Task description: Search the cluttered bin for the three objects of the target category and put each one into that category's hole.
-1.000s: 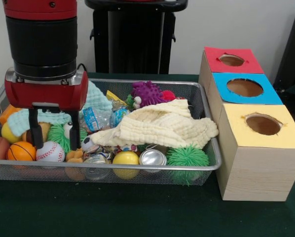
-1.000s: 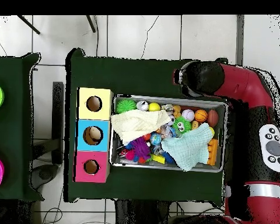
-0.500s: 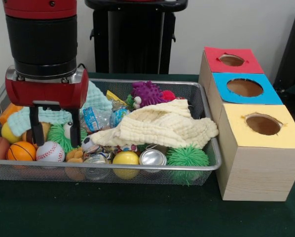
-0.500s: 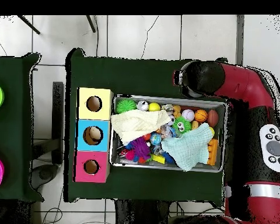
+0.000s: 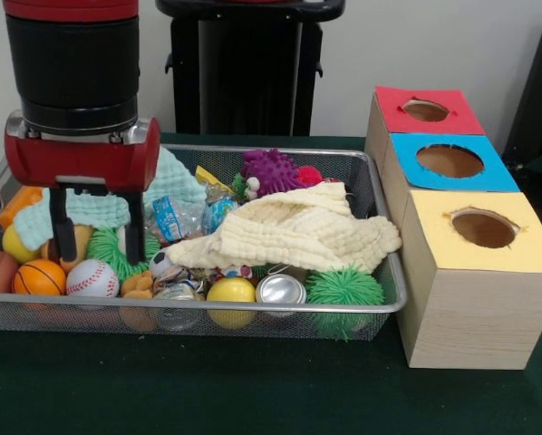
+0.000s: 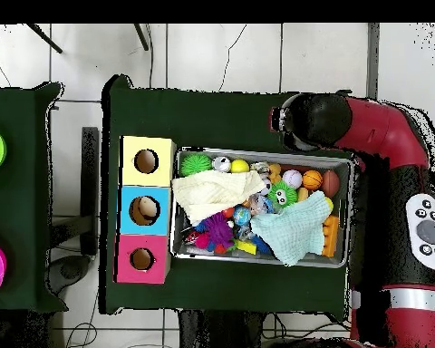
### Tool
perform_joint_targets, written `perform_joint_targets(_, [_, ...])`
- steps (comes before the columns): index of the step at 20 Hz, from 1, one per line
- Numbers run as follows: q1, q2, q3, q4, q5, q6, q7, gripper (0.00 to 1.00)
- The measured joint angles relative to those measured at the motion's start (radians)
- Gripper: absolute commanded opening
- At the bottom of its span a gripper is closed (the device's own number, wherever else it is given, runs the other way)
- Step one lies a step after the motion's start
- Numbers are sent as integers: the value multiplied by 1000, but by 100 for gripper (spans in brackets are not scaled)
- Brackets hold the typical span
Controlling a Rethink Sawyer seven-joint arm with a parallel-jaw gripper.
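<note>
The gripper (image 5: 95,236) hangs at the bin's (image 5: 380,195) left end, fingers spread and empty, straddling above the baseball (image 5: 91,278) beside the mini basketball (image 5: 39,276) at the near wall. It looks like the search-and-pick step; next it must drop and close on a ball, then carry it right to the holes (image 5: 482,227). Compared with a second ago, it has risen slightly.

The red and black arm (image 5: 72,82) hangs vertical; its claw (image 5: 97,231) points down, fingers parted and empty.
</note>
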Motion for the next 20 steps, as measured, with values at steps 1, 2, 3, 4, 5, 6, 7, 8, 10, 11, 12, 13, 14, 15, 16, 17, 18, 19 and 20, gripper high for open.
perform_joint_targets(1, [0,-1,0,0,0,0,0,100])
perform_joint_targets(2, [0,-1,0,0,0,0,0,100])
perform_joint_targets(3, [0,-2,0,0,0,0,0,100])
perform_joint_targets(4, [0,-2,0,0,0,0,0,100])
perform_joint_targets(5, [0,-1,0,0,0,0,0,100])
perform_joint_targets(6, [0,-1,0,0,0,0,0,100])
perform_joint_targets(7, [0,-1,0,0,0,0,0,100])
perform_joint_targets(8, [0,-1,0,0,0,0,0,100])
perform_joint_targets(10, [0,0,0,0,0,0,0,100])
perform_joint_targets(11, [0,1,0,0,0,0,0,100])
perform_joint_targets(12, [1,3,0,0,0,0,0,100])
perform_joint_targets(13, [1,5,0,0,0,0,0,100])
perform_joint_targets(14, [2,9,0,-1,-1,0,0,100])
perform_joint_targets(15, [2,12,0,-1,-1,0,0,100])
perform_joint_targets(16, [3,15,0,-3,-1,0,0,100])
perform_joint_targets(17, [6,24,0,-8,-2,0,0,100])
perform_joint_targets(18, [7,30,0,-12,-3,0,0,100])
perform_joint_targets(19, [9,36,0,-16,-3,0,0,100])
perform_joint_targets(20, [11,42,0,-21,-4,0,0,100])
